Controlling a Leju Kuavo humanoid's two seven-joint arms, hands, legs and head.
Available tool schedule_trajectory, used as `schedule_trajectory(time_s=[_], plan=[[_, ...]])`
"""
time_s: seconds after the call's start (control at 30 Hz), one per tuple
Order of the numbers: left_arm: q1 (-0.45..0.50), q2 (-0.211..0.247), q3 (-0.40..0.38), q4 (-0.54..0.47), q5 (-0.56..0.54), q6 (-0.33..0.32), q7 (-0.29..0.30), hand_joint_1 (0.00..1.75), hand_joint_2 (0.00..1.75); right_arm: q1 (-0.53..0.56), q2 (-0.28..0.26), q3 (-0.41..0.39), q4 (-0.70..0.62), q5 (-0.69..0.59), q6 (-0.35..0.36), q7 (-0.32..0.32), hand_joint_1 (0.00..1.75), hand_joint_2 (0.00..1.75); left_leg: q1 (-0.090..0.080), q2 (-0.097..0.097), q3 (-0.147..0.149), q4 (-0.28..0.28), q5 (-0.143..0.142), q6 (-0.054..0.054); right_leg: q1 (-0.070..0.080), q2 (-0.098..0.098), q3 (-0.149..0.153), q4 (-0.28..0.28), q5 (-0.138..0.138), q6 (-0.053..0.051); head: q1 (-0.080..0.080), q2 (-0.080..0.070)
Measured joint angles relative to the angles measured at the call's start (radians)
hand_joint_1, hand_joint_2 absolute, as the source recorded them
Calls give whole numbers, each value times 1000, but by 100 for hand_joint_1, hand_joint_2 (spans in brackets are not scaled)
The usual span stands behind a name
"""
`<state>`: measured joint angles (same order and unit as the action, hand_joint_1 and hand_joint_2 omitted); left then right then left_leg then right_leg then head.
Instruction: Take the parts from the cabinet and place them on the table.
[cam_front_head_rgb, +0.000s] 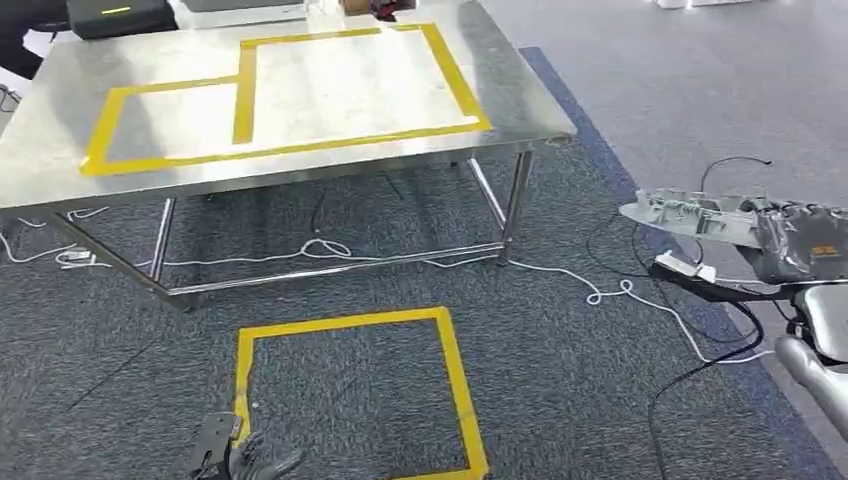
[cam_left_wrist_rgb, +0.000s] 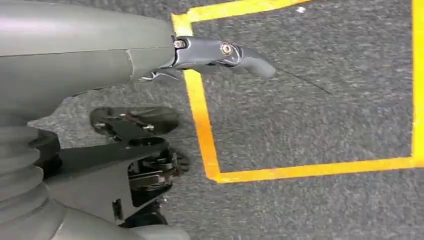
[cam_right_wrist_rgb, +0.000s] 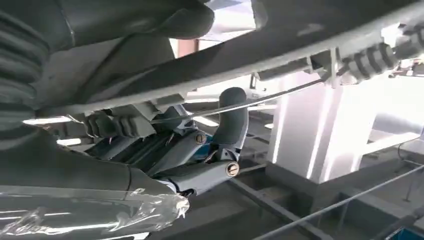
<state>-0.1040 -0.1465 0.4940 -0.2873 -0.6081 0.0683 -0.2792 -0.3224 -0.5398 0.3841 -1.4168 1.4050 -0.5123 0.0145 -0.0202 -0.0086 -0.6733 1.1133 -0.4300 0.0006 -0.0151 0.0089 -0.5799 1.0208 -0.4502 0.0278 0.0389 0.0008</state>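
Observation:
A long grey plastic part is held out level at the right, above the carpet, by my right hand, which is wrapped in clear film. In the right wrist view the part runs across the picture, and the thumb curls up against it. The steel table stands ahead to the left, its top marked with yellow tape rectangles. My left hand hangs low over the floor, holding nothing. In the left wrist view its thumb sticks out above the carpet.
A yellow tape square marks the carpet in front of the table. White cable trails under the table, and black cable loops on the floor at the right. A black box sits at the table's far left.

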Motion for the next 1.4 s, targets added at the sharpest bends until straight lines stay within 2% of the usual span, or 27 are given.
schedule_trajectory(time_s=[0.03, 0.07, 0.1, 0.17, 0.23, 0.27, 0.37, 0.4, 0.43, 0.53, 0.57, 0.6, 0.67, 0.7, 0.77, 0.87, 0.9, 0.93, 1.0, 1.03, 1.07, 1.1, 1.13, 1.23, 1.27, 1.33, 1.4], plan=[[1, 1, -1, 0, 0, 0, 0, 0, 175, -3, 0, 0, 0, 0, 0, 0, 175, 175, -7, 0, 13, -72, 67, 16, -2, 0, 3, -3, -5, 1, 0, 0], [1, 3, -2, 0, 0, 0, 0, 0, 175, -9, 0, 1, 0, 1, 0, 0, 175, 175, -10, 0, 21, -99, 51, 25, 3, 3, 7, 1, -10, 7, 0, 0], [0, 3, -3, 0, 0, 0, 0, 0, 175, -14, 0, 1, 0, 0, -1, 0, 175, 175, -10, 0, 37, -131, 33, 21, 4, 4, 2, 0, -14, 12, 0, 0], [0, 3, -5, 0, 0, 0, 0, 0, 175, -19, 1, 0, 0, -5, -1, -3, 175, 175, -11, 0, 42, -139, 34, 27, 3, 3, 18, -8, -8, 23, -4, 0], [-2, 5, -5, 0, 1, 2, 0, 0, 175, -22, 2, 0, -1, -8, -1, -5, 175, 175, -1, -3, 70, -149, 34, 32, 3, -2, 16, 8, -31, 34, 0, 0], [-3, 5, -5, 0, 1, 3, 0, 0, 175, -24, 2, 1, -1, -6, -1, -9, 175, 175, 0, -3, 75, -149, 30, 37, 3, -2, -6, 56, -49, 37, 3, 0], [3, 5, -5, 0, 2, 2, 0, 0, 175, -21, 2, 6, 1, 22, -5, -10, 175, 175, 0, -4, 95, -148, 10, 38, 1, -2, -141, 291, -134, 47, 5, 0], [6, 5, -5, 1, 2, 2, 0, 0, 175, -21, 2, 8, 2, 32, -6, -10, 175, 175, 0, -4, 105, -148, 2, 37, 0, -2, -160, 304, -122, 48, 5, 0], [7, 5, -5, 1, 2, 2, 0, 0, 175, -21, 2, 11, 3, 40, -7, -10, 175, 175, 2, -5, 116, -148, -6, 36, -1, -2, -159, 276, -85, 50, 5, 0], [6, 6, -8, 1, 2, 0, 0, 0, 175, -23, 2, 18, 8, -4, -1, -60, 175, 175, 6, -7, 155, -147, -37, 19, -12, -6, -89, 30, 96, 64, 5, 0], [5, 9, -8, 1, 1, 0, 0, 0, 175, -29, 5, 32, 15, -34, 1, -82, 175, 175, 2, -8, 159, -145, -43, 12, -5, -3, -91, 24, 74, 68, 6, 0], [2, 8, -11, 1, 1, 0, 3, 0, 175, -37, 7, 44, 18, -42, 5, -87, 175, 175, -1, -6, 148, -140, -47, 7, -1, -6, -68, -7, 53, 41, 10, 0], [-1, 8, -14, 2, 1, 0, 7, 0, 175, -29, 18, 59, 19, -52, 13, -77, 175, 175, -3, -4, 153, -146, -56, -1, 0, -9, -78, 5, 53, 22, 2, 0], [-6, 8, -14, 2, 1, 0, 8, 0, 175, -28, 21, 65, 19, -50, 19, -66, 175, 175, -3, -5, 156, -146, -56, -5, -7, -8, -72, 4, 52, 19, 2, 0], [-12, 8, -16, 2, 2, 0, 8, 0, 175, -30, 24, 73, 20, -53, 30, -50, 175, 175, -2, -3, 111, -57, -62, -17, -9, -15, -54, -4, 44, 8, -6, 0], [-5, 8, -22, 7, 5, 0, 8, 0, 175, -10, 31, 89, 27, -59, 48, -47, 175, 175, 1, -2, 4, 151, -177, -27, -7, -30, -19, -14, 25, 0, -6, 0], [-2, 7, -23, 8, 6, 0, 9, 0, 175, -7, 31, 95, 33, -62, 53, -45, 175, 175, 1, -2, -25, 184, -193, -26, -5, -35, -10, -15, 17, -2, -6, 0], [1, 8, -24, 8, 6, 0, 9, 0, 175, -8, 32, 98, 34, -64, 54, -45, 175, 175, 1, -2, -33, 173, -173, -23, -2, -38, -1, -15, 10, -4, -7, 0], [1, 8, -28, 8, 7, 0, 9, 0, 175, -20, 35, 102, 33, -66, 56, -45, 175, 175, -4, 5, -10, 59, -59, -4, 7, -51, 21, -16, -5, -7, -7, 0], [0, 8, -29, 8, 8, 0, 9, 0, 175, -25, 36, 103, 32, -67, 57, -45, 175, 175, -14, 26, 13, -28, 17, 16, 10, -59, 33, -18, -12, -8, -7, 0], [0, 11, -29, 8, 8, 3, 9, 0, 175, -27, 38, 104, 32, -67, 58, -45, 175, 175, -32, 78, 24, -93, 77, 38, 10, -66, 37, -21, -19, -7, -7, 0], [-2, 14, -30, 8, 8, 5, 11, 0, 175, -30, 39, 106, 32, -66, 60, -45, 175, 175, -39, 95, 30, -131, 52, 44, 20, -70, 45, -18, -27, -1, -8, 0], [-5, 11, -31, 8, 8, 5, 13, 0, 175, -35, 39, 107, 32, -66, 63, -45, 175, 175, -37, 85, 35, -143, 47, 35, 26, -82, 45, -20, -37, 1, -10, 0], [-5, 11, -31, 7, 9, 9, 14, 0, 175, -50, 40, 107, 27, -68, 63, -43, 175, 175, -23, 46, 54, -156, 50, 44, 24, -93, 59, -21, -51, 18, -10, 0], [-7, 11, -30, 7, 10, 11, 14, 0, 175, -50, 41, 107, 27, -68, 63, -44, 175, 175, -19, 32, 58, -156, 48, 46, 20, -53, 50, 13, -66, 21, -9, 0], [-11, 11, -30, 8, 10, 10, 14, 0, 175, -52, 41, 108, 27, -68, 63, -43, 175, 175, -16, 6, 63, -156, 44, 51, 14, -17, -39, 174, -121, 28, -5, 0], [-7, 8, -31, 8, 10, 7, 14, 0, 175, -49, 41, 113, 28, -68, 63, -43, 175, 175, -13, -22, 71, -155, 35, 50, 13, -12, -122, 299, -174, 34, -5, 0]])
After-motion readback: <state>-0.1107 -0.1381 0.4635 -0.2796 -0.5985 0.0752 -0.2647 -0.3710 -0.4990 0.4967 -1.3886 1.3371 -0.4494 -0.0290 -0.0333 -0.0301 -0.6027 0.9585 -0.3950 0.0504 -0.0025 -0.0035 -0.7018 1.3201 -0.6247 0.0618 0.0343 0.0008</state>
